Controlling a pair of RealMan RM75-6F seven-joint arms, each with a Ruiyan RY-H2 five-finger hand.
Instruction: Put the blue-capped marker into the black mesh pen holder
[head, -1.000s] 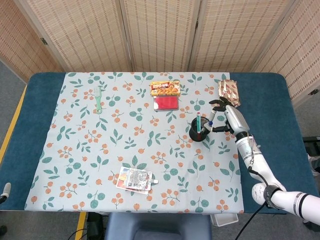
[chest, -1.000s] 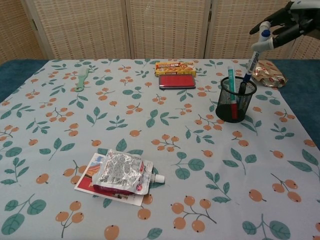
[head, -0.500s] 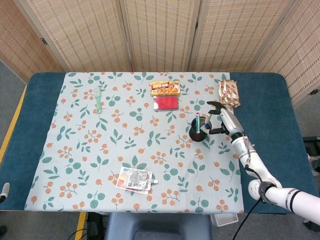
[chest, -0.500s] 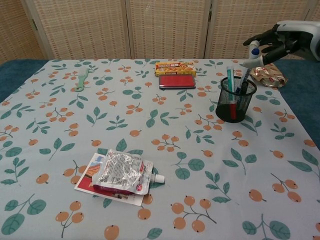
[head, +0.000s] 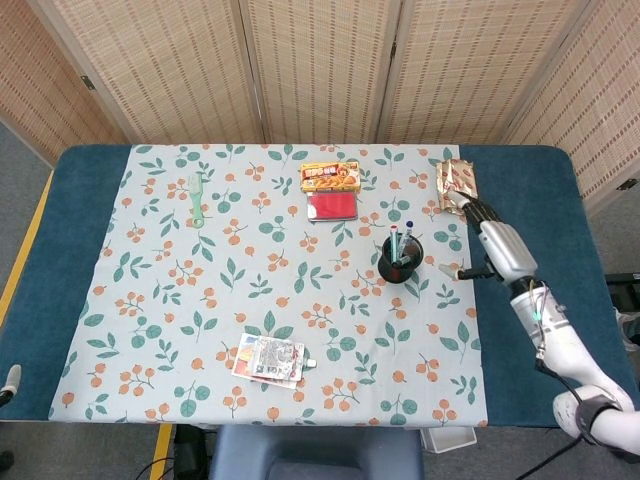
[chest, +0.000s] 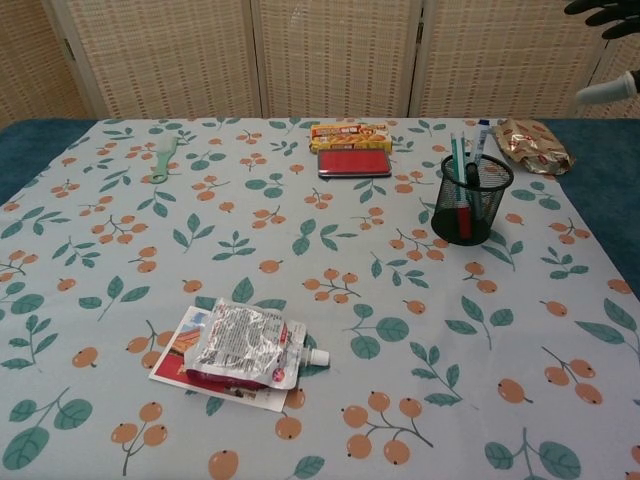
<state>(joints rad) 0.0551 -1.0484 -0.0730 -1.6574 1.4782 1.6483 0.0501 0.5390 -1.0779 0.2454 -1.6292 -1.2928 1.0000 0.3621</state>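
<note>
Blue-capped marker (chest: 480, 131): lodged upright in black mesh pen holder (head: 400, 262). Right hand (head: 492, 243): fingers spread, nothing held; to be withdrawn without the holder being nudged.

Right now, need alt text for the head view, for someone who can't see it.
The blue-capped marker stands in the black mesh pen holder beside a teal pen, and the right hand is off to the holder's right, fingers spread, holding nothing. Elsewhere on the leaf-print tablecloth: a green comb, a red case, and a crumpled pouch.
</note>
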